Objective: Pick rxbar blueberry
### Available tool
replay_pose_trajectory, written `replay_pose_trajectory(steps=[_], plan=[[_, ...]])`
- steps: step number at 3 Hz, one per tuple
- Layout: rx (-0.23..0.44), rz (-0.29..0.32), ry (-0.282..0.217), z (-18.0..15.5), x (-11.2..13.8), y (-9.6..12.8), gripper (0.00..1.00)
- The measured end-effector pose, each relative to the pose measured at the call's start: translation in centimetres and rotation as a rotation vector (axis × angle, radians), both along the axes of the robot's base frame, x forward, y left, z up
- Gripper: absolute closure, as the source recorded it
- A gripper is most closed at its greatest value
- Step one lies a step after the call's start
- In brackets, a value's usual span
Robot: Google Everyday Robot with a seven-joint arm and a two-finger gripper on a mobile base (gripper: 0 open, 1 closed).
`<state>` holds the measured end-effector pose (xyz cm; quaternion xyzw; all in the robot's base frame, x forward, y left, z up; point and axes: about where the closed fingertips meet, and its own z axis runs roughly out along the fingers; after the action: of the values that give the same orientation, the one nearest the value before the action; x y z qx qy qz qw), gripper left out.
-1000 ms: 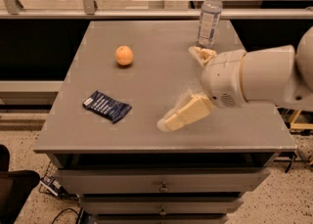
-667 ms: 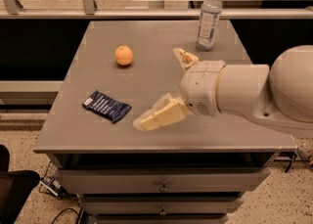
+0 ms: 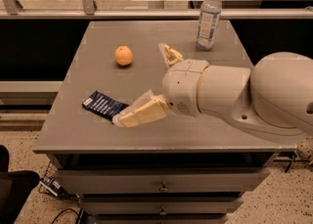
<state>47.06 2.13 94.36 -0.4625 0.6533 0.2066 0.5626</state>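
Observation:
The rxbar blueberry [image 3: 104, 105] is a flat dark navy bar with white print, lying near the table's front left. My gripper [image 3: 142, 83] reaches in from the right on a thick white arm and is open. One cream finger [image 3: 139, 113] lies low with its tip right beside the bar's right end. The other finger [image 3: 168, 53] points up and back, well away from the bar. Nothing is held.
An orange [image 3: 123, 55] sits behind the bar at the table's middle left. A clear water bottle [image 3: 209, 18] stands at the back right. The grey table [image 3: 88, 135] has drawers below and a railing behind it.
My gripper and arm have moved left across the table toward the bar; the lower finger now lies beside its right end. The bar, orange and bottle have not moved.

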Motion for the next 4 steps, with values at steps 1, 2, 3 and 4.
replay_pose_trajectory(steps=[1, 2, 3, 4], plan=[[-0.007, 0.012, 0.011, 0.0, 0.4, 0.5, 0.0], [0.005, 0.033, 0.047, -2.0, 0.8, 2.7, 0.0], [0.026, 0.036, 0.065, -3.7, 0.9, 4.6, 0.0], [0.036, 0.04, 0.084, -5.3, 1.0, 6.2, 0.0]])
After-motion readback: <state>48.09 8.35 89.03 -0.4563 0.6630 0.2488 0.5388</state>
